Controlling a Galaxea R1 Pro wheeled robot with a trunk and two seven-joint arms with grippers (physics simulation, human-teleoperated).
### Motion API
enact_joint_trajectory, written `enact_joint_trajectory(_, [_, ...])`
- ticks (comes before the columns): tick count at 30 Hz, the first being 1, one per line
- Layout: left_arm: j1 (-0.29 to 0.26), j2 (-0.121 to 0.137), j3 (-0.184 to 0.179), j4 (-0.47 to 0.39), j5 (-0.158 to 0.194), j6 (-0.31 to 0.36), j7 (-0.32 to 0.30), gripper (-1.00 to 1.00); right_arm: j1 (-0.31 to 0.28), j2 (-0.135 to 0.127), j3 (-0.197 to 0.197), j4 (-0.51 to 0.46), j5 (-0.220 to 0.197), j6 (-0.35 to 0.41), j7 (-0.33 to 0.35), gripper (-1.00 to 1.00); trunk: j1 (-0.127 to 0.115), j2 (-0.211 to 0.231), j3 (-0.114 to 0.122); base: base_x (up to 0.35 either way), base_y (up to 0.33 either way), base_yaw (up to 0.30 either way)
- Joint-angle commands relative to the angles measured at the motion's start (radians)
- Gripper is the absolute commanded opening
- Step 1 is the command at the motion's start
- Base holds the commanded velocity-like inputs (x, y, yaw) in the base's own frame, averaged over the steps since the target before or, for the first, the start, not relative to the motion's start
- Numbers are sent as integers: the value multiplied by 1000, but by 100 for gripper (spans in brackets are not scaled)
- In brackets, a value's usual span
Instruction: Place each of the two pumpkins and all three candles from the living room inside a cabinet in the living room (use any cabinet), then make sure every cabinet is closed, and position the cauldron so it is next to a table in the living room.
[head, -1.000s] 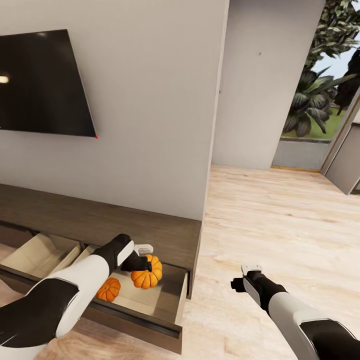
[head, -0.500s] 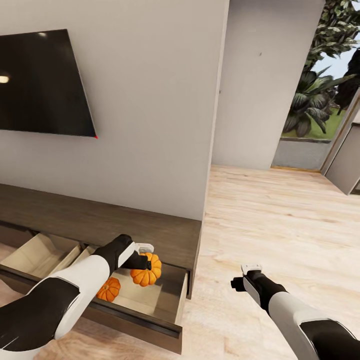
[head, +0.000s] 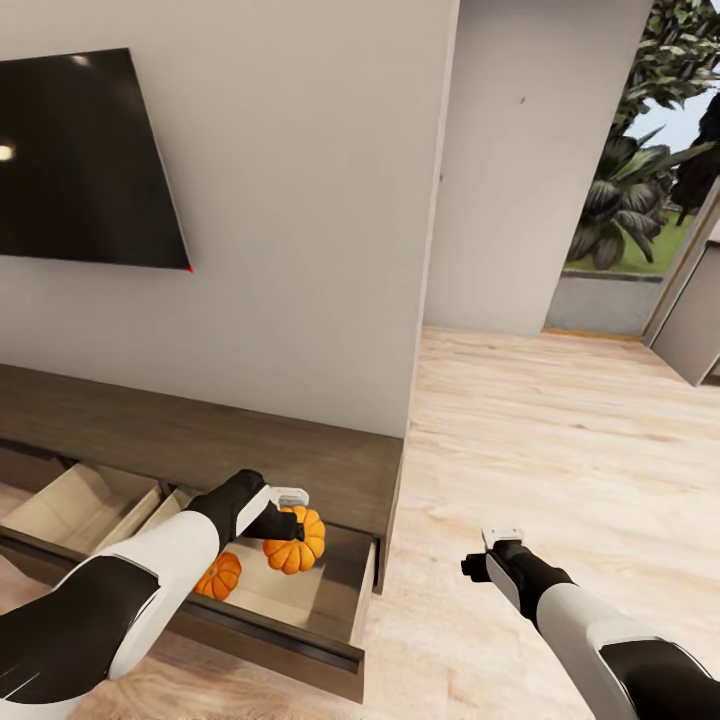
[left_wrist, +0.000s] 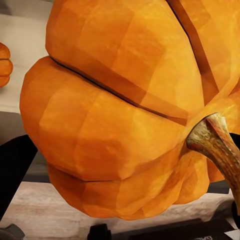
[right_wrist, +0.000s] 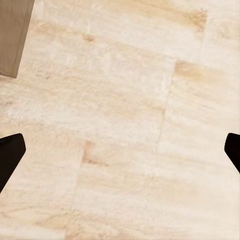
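Note:
My left gripper (head: 288, 524) is shut on a bright-orange ribbed pumpkin (head: 296, 544), holding it just over the open right drawer (head: 362, 592) of the long dark-brown cabinet (head: 200, 440). Up close in the left wrist view, that pumpkin (left_wrist: 120, 110) shows its brown stem (left_wrist: 216, 141). A second pumpkin (head: 218, 576) lies on the drawer's pale floor beside my left forearm, and its edge (left_wrist: 4, 65) also appears in the left wrist view. My right gripper (head: 498, 548) hangs open over bare plank floor (right_wrist: 120, 100), right of the cabinet, with its fingertips (right_wrist: 10, 155) wide apart.
Another drawer (head: 70, 505) stands pulled out further left. A black TV (head: 80, 160) hangs on the wall above the cabinet. Light wood floor (head: 560, 440) stretches right toward a glass doorway with plants (head: 640, 180).
The whole picture has shifted slightly, so the camera moved. The left gripper and its pumpkin stay almost in place over the drawer. The right arm has not moved.

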Motion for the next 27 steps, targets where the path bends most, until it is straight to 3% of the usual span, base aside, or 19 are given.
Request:
enact_joint_trajectory(1, [-1,1,-8,-1,4,3,-1,-100,0,-1,8,-2,-7,6,-4,100,0,0,-2,0,0,0])
enact_joint_trajectory(18, [2,1,-12,-1,4,7,-3,-100,0,0,10,-1,-6,6,-3,100,0,0,-29,0,0,0])
enact_joint_trajectory(22, [3,2,-53,-1,4,9,-4,-100,0,0,13,-2,-5,6,-3,100,0,0,-31,0,0,0])
enact_joint_trajectory(27, [4,2,-65,-1,4,12,-7,-100,0,0,14,-1,-5,6,-2,100,0,0,-31,0,0,0])
